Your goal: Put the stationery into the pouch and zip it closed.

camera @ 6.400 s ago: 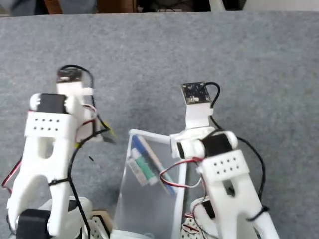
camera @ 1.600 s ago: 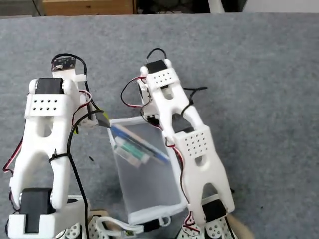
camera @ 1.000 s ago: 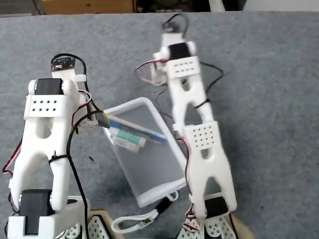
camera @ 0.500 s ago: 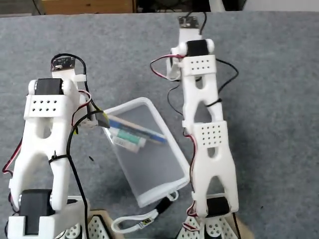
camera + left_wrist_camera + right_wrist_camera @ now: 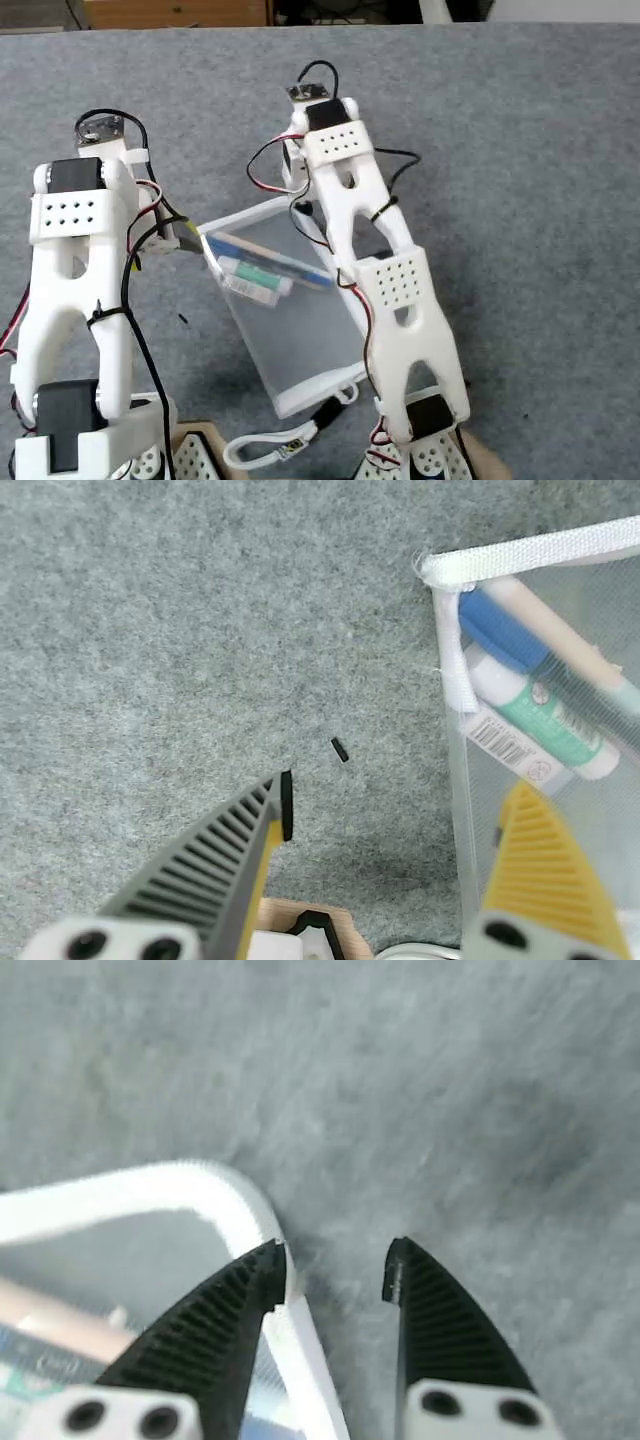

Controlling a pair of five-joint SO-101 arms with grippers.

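A clear mesh pouch (image 5: pixel 300 330) with white trim lies slanted on the grey carpet between the two arms. Inside it are a glue stick (image 5: pixel 250 282) and pens (image 5: pixel 265 255). My left gripper (image 5: pixel 185 240) is at the pouch's left far corner. In the left wrist view the gripper (image 5: pixel 400 800) is open, one finger over the carpet and one over the pouch (image 5: pixel 520 555), near the glue stick (image 5: pixel 540 735) and a blue pen (image 5: pixel 500 640). My right gripper (image 5: pixel 297 200) is at the pouch's far right corner. In its own view the gripper (image 5: pixel 335 1255) is open, one finger touching the white trim (image 5: pixel 150 1185).
A white strap (image 5: pixel 270 450) trails from the pouch's near end by the arm bases. A small black fleck (image 5: pixel 339 750) lies on the carpet near the left gripper. Bare carpet (image 5: pixel 520 200) spreads to the right and at the back.
The right arm has swung back from the far side of the table to the pouch's far right corner. The left arm has shifted a little left, still at the pouch's corner.
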